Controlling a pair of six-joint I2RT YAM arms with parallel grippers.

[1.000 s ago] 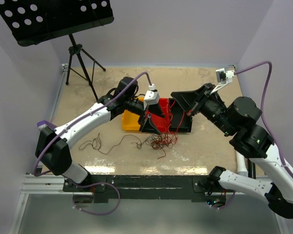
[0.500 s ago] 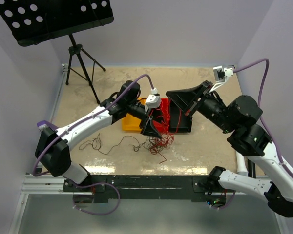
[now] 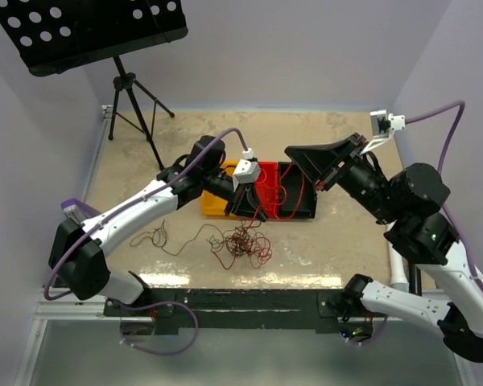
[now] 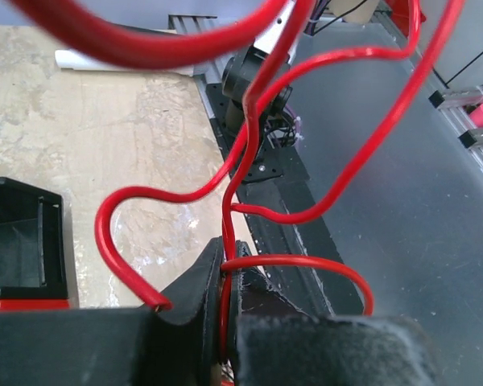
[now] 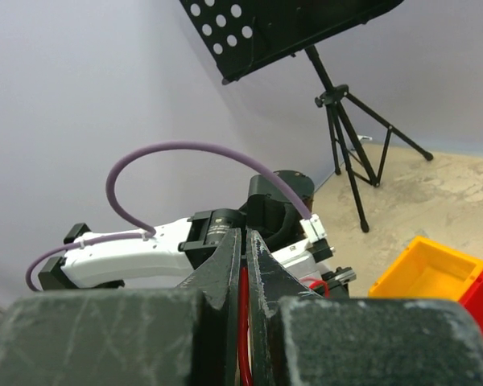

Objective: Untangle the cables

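Top external view: the left gripper (image 3: 256, 211) and the right gripper (image 3: 293, 153) are shown over a yellow bin (image 3: 213, 203), a red bin (image 3: 267, 174) and a black bin (image 3: 303, 212). In each wrist view, the fingers (image 4: 191, 299) are pinched on a red cable (image 4: 227, 211). The cables (image 3: 241, 242) are heaped on the table (image 3: 346, 241), just before the bins.

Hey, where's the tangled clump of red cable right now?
Top view: the red clump lies on the table around the middle, toward the near edge, just in front of the yellow bin and the left gripper.
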